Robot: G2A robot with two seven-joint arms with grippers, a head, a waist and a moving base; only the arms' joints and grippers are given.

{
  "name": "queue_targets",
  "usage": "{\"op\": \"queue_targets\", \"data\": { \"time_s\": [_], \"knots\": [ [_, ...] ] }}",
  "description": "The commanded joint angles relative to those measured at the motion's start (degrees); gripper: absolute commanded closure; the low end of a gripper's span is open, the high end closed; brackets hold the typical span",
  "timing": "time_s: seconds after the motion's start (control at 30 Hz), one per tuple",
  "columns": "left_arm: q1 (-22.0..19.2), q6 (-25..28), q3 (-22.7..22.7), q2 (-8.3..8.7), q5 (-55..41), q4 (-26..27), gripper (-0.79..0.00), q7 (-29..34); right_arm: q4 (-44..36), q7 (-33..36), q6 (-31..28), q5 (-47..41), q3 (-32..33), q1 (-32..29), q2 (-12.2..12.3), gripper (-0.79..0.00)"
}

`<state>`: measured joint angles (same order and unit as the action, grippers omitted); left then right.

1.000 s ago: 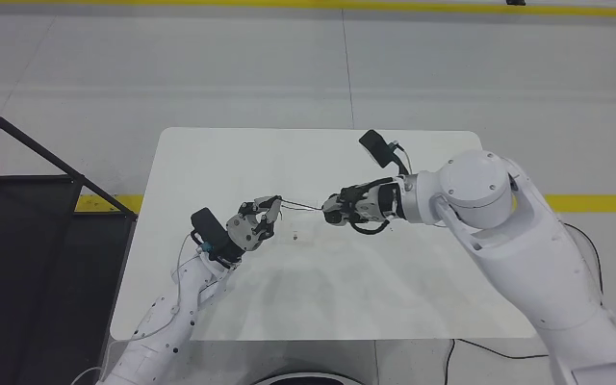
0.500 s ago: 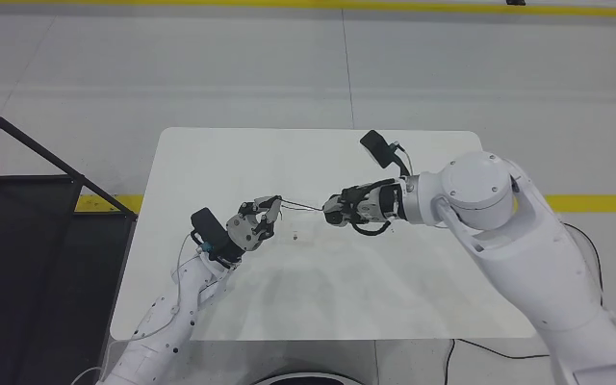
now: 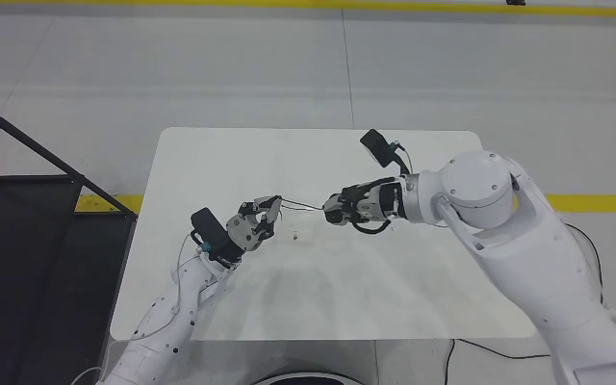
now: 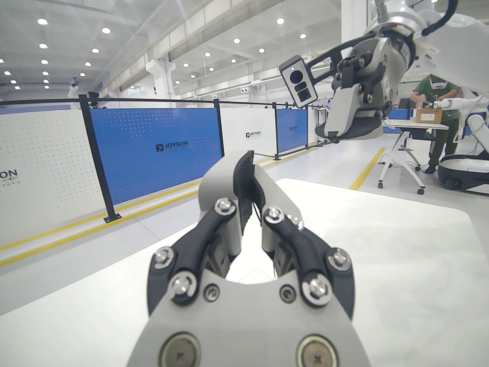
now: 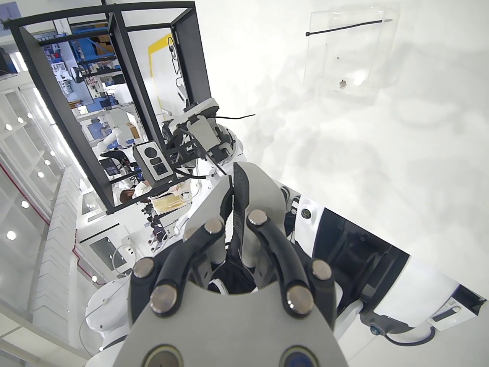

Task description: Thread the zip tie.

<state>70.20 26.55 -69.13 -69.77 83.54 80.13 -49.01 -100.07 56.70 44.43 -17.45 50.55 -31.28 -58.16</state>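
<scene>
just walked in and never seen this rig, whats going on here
The robot is partway through threading a zip tie above the white table. The left gripper is shut on one end of the thin black tie, which points straight across at the right gripper. That gripper is shut too, right at the tie's far tip; whether it pinches the tip is unclear. No loop is formed yet.

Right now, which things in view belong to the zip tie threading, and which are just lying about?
In the job:
zip tie, one end sticking out of the left gripper
right gripper, shut, pointed toward the left one

Lying about:
clear box
second black tie across the box
small dark bit inside it
white table
</scene>
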Motion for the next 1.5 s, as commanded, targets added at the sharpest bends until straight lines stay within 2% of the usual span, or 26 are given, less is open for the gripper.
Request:
{"op": "queue_targets", "data": {
  "time_s": [0.0, 0.6, 1.47],
  "knots": [
    [0.00, 0.00, 0.00, 0.00, 0.00, 0.00, 0.000, 0.00, 0.10, -0.08, 0.01, -0.07, -0.08, 0.10, -0.01, 0.000],
    [0.00, 0.00, 0.00, 0.00, 0.00, 0.00, 0.000, 0.00, 1.43, -1.32, -0.17, -2.41, -1.37, 1.41, -0.53, 0.000],
    [0.00, 0.00, 0.00, 0.00, 0.00, 0.00, 0.000, 0.00, 3.08, -4.80, -6.34, -11.69, 1.96, -1.17, -1.11, 0.000]
  ]
}}
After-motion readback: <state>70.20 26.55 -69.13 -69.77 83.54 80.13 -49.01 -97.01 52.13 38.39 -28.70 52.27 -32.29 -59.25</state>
